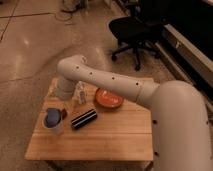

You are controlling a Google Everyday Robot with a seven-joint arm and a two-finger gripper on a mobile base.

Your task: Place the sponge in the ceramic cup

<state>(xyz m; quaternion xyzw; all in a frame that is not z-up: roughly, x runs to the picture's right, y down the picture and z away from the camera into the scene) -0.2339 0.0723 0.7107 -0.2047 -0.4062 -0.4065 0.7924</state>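
The sponge (51,117) sits in the mouth of the cup (53,126) at the left of the table (115,136), which is where the task wants it. The pincer (60,104) hangs above and behind the cup, no longer lined up over it. I cannot tell whether it is spread or pinching.

Office-like lab: black swivel office chair (132,30), polished pale floor (35,45), small wooden bench (115,135); the claw (56,102) hangs well above that bench.

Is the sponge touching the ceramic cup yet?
Touching. The camera view shows the sponge sitting in the mouth of the ceramic cup, rim around it. The gripper is above and behind the cup.
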